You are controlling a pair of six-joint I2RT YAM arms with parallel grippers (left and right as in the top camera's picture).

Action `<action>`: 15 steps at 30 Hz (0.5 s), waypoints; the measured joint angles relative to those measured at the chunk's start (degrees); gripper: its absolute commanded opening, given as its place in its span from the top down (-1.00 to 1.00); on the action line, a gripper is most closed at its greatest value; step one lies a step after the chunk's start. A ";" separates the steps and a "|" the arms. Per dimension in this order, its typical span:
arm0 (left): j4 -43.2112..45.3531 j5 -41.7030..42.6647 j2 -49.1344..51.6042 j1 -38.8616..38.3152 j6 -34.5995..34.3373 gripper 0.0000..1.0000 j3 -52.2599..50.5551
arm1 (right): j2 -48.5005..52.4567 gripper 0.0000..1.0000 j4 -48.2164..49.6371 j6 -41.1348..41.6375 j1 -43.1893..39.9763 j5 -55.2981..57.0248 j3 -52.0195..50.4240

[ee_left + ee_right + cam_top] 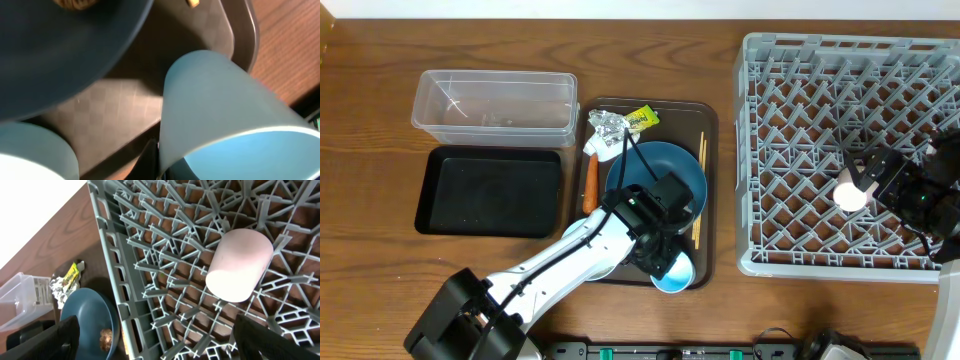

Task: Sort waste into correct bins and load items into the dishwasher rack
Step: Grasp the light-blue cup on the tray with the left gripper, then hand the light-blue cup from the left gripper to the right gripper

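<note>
We are loading cups: our left tool (665, 265) is clamped on the small light-blue cup (220, 110) at the near corner of the brown tray (710, 150), the right tool (868, 182) gapes beside the pink cup (239, 265) in the dishwasher rack (790, 60), so next we likely need a clean lift rackward.

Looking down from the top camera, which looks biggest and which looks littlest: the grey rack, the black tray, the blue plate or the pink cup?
1. grey rack
2. black tray
3. blue plate, partly covered
4. pink cup
</note>
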 measured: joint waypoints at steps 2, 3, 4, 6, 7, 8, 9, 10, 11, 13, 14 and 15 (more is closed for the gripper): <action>-2.38 0.04 0.00 0.00 0.04 0.88 1.77 | 0.00 -0.81 -0.11 -0.26 0.00 -0.24 0.00; -4.35 0.17 0.00 0.00 0.09 0.88 3.50 | 0.00 -0.77 -0.11 -0.70 0.00 -0.70 0.00; -5.49 0.17 -0.09 0.02 0.15 0.87 4.94 | 0.00 -0.74 -0.13 -1.31 0.00 -1.40 0.00; -8.15 0.20 -0.46 0.24 0.15 0.88 8.68 | 0.00 -0.66 -0.13 -3.17 0.00 -4.15 0.00; -9.16 0.31 -1.03 0.63 0.17 0.88 10.93 | 0.00 -0.62 -0.15 -4.37 0.02 -6.14 0.00; -9.44 0.42 -1.77 1.16 0.17 0.88 12.44 | 0.00 -0.61 -0.17 -5.53 0.07 -8.15 0.00; -9.42 0.83 -2.89 2.05 0.17 0.88 14.01 | 0.00 -0.61 -0.15 -6.69 0.22 -10.49 0.00; -9.20 1.33 -4.20 3.21 0.20 0.88 15.39 | 0.00 -0.61 -0.15 -7.76 0.61 -12.79 0.00; -8.61 2.54 -5.68 4.87 0.20 0.87 16.57 | 0.00 -0.63 -0.17 -8.87 1.29 -15.19 0.00; -6.47 5.97 -8.44 9.01 0.24 0.87 18.01 | 0.00 -0.68 -0.17 -10.75 2.91 -19.54 0.00; -5.01 8.90 -9.79 11.93 0.28 0.88 18.51 | 0.00 -0.71 -0.13 -11.63 3.93 -21.38 0.00; -3.63 11.80 -10.69 14.64 0.24 0.88 18.80 | 0.00 -0.78 -0.02 -12.68 5.22 -23.39 0.00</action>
